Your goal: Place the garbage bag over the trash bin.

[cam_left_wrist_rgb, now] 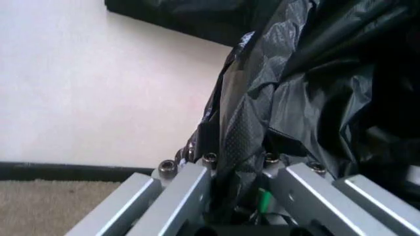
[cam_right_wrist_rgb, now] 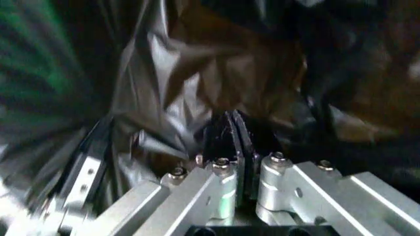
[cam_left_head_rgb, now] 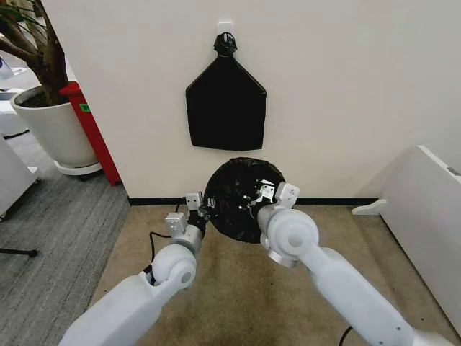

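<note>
A: What's each gripper doing?
B: Left gripper point(cam_left_head_rgb: 204, 213) pinches the thin, glossy, crinkly black garbage bag point(cam_left_head_rgb: 241, 196) at its 9 o'clock edge. Right gripper point(cam_left_head_rgb: 257, 200) is shut on nothing over the bag's middle.
A: Where's the bag?
B: Spread round by the wall.

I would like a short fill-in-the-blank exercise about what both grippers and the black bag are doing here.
1. The left gripper grips the ____, and the right gripper is shut on nothing.
2. The garbage bag is spread open, and its colour is ____.
3. The flat black bundle hangs on the ____ above the bag.

Missing words: garbage bag; black; wall
</note>
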Available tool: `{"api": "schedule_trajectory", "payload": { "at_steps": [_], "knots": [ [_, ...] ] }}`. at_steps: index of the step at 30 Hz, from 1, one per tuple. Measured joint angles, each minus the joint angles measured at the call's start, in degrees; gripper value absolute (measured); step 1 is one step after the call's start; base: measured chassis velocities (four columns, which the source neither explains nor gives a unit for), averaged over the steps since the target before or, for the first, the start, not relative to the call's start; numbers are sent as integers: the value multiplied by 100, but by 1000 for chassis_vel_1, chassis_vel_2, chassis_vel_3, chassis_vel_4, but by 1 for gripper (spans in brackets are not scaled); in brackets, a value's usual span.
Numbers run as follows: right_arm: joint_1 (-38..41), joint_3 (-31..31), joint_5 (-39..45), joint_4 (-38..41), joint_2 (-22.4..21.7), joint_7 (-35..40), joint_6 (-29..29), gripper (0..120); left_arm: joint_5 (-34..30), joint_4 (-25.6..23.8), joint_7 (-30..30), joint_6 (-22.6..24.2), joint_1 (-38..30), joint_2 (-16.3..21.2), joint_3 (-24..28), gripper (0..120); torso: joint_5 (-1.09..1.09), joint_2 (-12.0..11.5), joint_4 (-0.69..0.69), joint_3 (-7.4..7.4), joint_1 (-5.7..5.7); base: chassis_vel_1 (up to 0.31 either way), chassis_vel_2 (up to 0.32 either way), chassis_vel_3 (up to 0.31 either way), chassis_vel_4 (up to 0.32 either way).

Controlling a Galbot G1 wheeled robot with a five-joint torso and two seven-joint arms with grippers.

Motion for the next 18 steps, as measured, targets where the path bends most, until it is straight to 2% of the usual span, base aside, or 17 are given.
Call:
{"api": "schedule_trajectory", "payload": {
  "at_steps": [4, 10, 18],
  "knots": [
    [183, -62, -267, -651, 365, 130, 22, 0, 58, -130, 26, -24, 39, 57, -13, 1, 0, 0, 1, 0, 0, 0, 0, 0, 0],
    [259, -159, -660, -1189, 531, 235, 61, 0, 136, -192, 87, -88, 149, 102, -122, 1, 0, 0, 0, 0, 0, 0, 0, 0, 0],
    [502, -344, -316, -721, 455, 446, 196, 0, 85, -11, 74, -153, 243, 12, -226, 1, 0, 0, 1, 0, 0, 0, 0, 0, 0]
  ]
}}
